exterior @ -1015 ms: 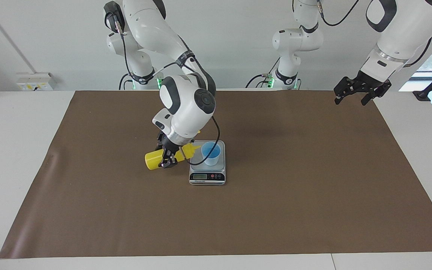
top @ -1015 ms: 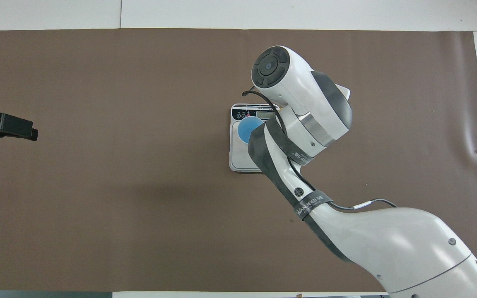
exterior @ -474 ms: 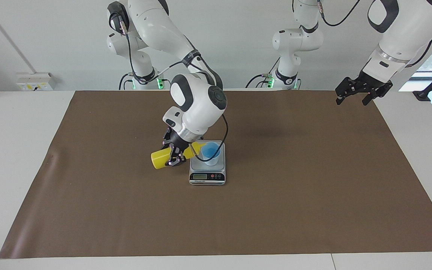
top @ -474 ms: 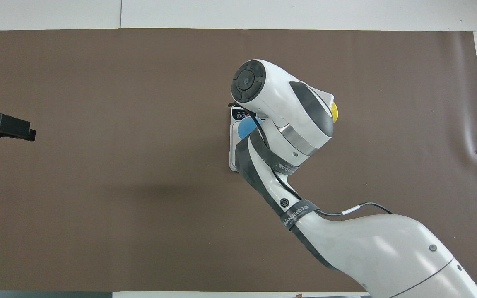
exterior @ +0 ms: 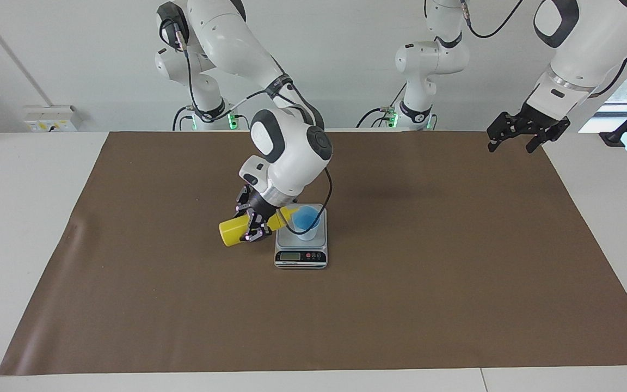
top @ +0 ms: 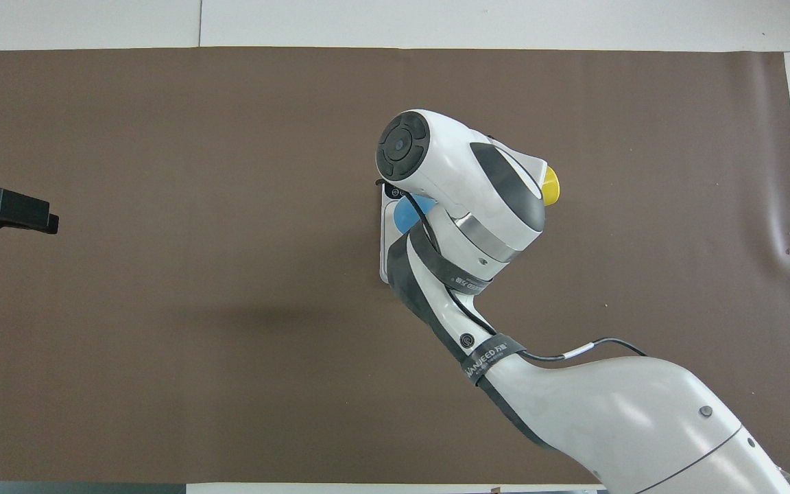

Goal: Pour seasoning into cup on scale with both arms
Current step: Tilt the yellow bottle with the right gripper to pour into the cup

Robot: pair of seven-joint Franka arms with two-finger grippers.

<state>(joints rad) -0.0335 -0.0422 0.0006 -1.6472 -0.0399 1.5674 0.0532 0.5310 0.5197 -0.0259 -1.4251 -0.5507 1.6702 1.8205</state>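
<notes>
Bottle (exterior: 232, 231) tipped further toward cup (exterior: 306, 222), right tool (exterior: 253, 224) grasping it, left tool (exterior: 519, 134) released

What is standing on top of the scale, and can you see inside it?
The light-blue cup stands on the scale. Its inside looks plain blue; any seasoning there cannot be made out. The yellow bottle, gripped by the right gripper, points its nozzle at the rim.

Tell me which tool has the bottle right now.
The right tool, over the mat beside the scale, is shut on the tilted yellow bottle. The left tool waits open and empty at the mat's corner.
</notes>
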